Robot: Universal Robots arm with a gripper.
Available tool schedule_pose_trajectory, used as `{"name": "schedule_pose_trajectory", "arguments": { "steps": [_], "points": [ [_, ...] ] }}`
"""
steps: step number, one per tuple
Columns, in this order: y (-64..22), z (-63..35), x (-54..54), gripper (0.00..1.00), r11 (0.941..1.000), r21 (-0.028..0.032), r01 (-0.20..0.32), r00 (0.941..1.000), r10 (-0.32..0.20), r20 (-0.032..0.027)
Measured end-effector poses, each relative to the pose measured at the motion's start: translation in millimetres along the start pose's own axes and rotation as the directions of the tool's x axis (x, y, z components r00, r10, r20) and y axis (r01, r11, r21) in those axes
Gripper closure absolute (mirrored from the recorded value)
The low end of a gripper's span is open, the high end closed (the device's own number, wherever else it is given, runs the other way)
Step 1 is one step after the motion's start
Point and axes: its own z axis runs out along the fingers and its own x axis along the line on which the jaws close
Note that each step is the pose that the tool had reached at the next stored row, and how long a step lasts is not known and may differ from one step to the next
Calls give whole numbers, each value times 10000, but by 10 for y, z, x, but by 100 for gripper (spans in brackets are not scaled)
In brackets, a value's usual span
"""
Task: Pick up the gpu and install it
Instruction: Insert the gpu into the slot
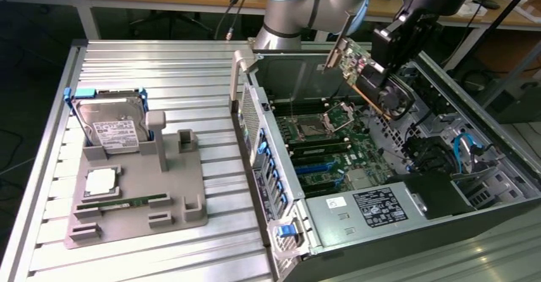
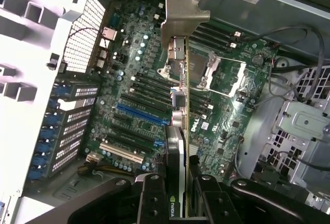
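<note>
On the exterior view's left, a hard drive [image 1: 114, 130] stands in a grey tray [image 1: 190, 222]. Right of it, the arm [image 1: 296, 3] reaches down over the open computer case [image 1: 262, 104]. The gripper [image 2: 181, 195] has its fingers [image 2: 152, 201] clamped on the gpu [image 1: 372, 79], which hangs tilted above the motherboard [image 1: 325, 149], its metal bracket [image 2: 184, 12] at the end away from the gripper.

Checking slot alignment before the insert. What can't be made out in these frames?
1. Wrist view: the gpu, edge-on in the gripper, covers the motherboard beneath it; target slot hidden.
2. Exterior view: the gpu's gap above the slots is unreadable from this angle.
3. Exterior view: hard drive label print too small.
</note>
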Motion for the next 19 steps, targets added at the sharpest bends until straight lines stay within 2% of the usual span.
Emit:
{"name": "schedule_pose_trajectory", "arguments": {
  "steps": [19],
  "points": [
    [19,0,-7,73,9967,30,813,9967,-813,16]
  ]
}}
